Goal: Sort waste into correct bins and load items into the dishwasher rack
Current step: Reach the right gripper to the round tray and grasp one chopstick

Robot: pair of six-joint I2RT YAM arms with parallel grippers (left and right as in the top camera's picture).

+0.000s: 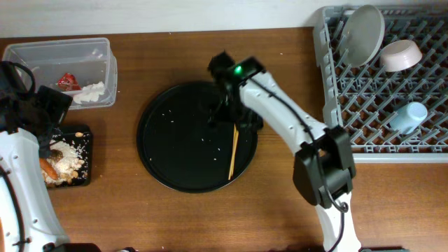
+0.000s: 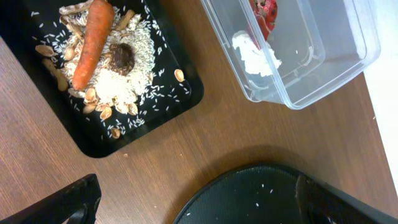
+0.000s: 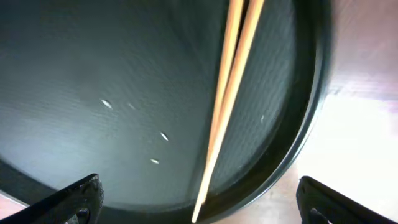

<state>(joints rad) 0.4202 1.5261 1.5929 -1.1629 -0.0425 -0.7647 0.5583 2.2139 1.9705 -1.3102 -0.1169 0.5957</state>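
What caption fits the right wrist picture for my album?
Open right gripper hovers over chopsticks on the round black tray.

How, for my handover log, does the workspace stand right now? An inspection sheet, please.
Surface: brown wooden table.
Job's things: chopsticks lie on the round black tray; plate, bowl and cup sit in the rack; red wrapper and tissue in the clear tub; carrot, brown lump and rice in the rectangular black tray.
Clutter: stray rice grains on the round tray.
Grippers: left gripper open, empty, over the table; right gripper open, empty, above the chopsticks.
Cables: thin black cable along the right arm.
Surroundings: pale wall strip behind the table.
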